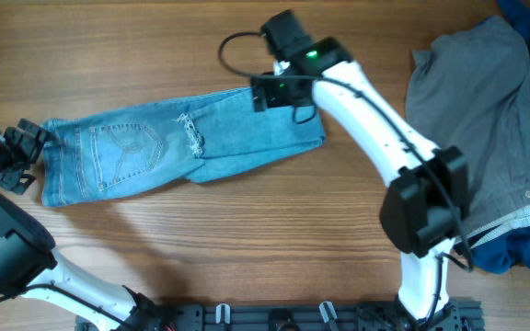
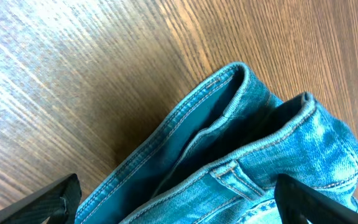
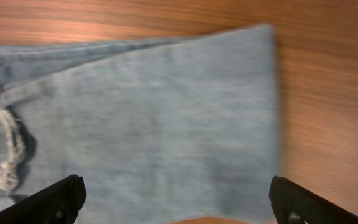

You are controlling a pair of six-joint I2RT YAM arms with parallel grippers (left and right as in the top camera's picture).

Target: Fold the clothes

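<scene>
The light blue jeans [image 1: 155, 147] lie flat across the wooden table, doubled over. The waistband and a stitched back pocket are at the left, and the folded edge is at the right. A frayed rip [image 1: 191, 133] shows mid-leg. My left gripper [image 1: 33, 156] is open at the waistband's left edge; in the left wrist view the waistband [image 2: 247, 143] lies between its spread fingers [image 2: 179, 202]. My right gripper [image 1: 263, 95] is open over the upper right of the jeans. In the right wrist view its fingers [image 3: 178, 202] straddle the pale denim [image 3: 154, 112] near its edge.
A grey shirt [image 1: 486, 119] lies crumpled at the right side of the table. A dark blue garment [image 1: 513, 248] lies under it, and another blue piece [image 1: 527, 18] is at the top right corner. Bare wood table [image 1: 109, 55] surrounds the jeans.
</scene>
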